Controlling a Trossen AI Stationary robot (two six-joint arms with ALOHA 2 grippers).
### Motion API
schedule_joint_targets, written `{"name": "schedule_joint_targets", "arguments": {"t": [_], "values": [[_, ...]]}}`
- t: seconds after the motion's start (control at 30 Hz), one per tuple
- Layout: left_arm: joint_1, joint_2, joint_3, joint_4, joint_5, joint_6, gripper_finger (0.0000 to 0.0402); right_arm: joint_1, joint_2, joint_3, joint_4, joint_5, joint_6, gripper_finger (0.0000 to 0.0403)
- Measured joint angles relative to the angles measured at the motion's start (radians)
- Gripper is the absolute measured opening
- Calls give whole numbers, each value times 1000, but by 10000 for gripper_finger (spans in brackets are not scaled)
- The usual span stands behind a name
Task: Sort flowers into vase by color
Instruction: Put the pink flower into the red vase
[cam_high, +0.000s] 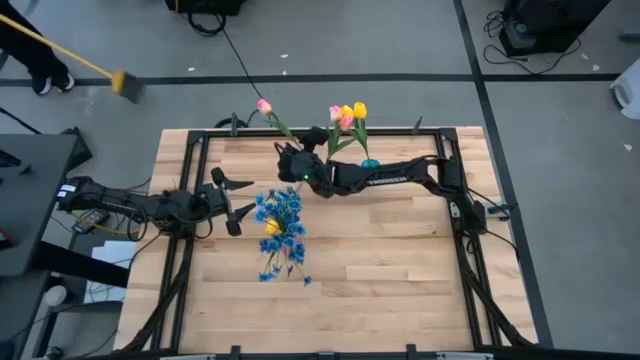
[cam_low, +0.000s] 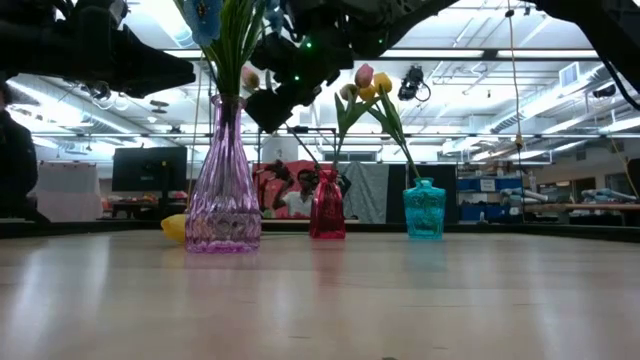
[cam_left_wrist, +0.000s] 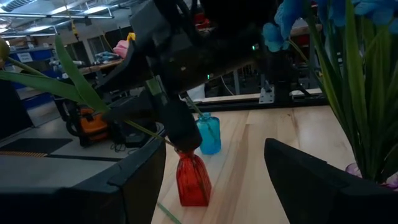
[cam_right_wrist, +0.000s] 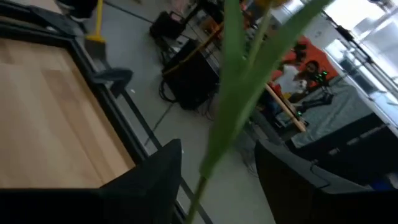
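Pink tulip (cam_high: 264, 106) leaned from the red vase (cam_low: 327, 215) under your right gripper (cam_high: 291, 160), whose fingers stood apart around its stem. Your left gripper (cam_high: 234, 198) waited, fingers spread, beside the blue sprigs (cam_high: 281, 212) in the purple vase (cam_low: 224, 205).

Both arms (cam_high: 380, 178) are finished in matte black, with jointed segments; a small green indicator light (cam_high: 304, 177) is noted near the right wrist.

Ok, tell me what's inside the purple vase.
The purple vase holds green stems topped with blue blossoms. How deep the stems reach is blurred by the tinted glass; water cannot be told.
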Motion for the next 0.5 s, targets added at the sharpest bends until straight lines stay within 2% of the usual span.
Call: {"name": "schedule_joint_targets", "arguments": {"t": [0.17,0.3,0.4,0.5], "values": [[0,0,0,0,0,3,280,-39,8,64,-142,-58,71,203],[0,0,0,0,0,9,280,-59,8,73,-164,-105,109,190],[0,0,0,-1,0,10,280,-59,8,73,-172,-125,114,166],[0,0,0,-2,0,10,280,-58,8,73,-179,-128,131,125]]}}
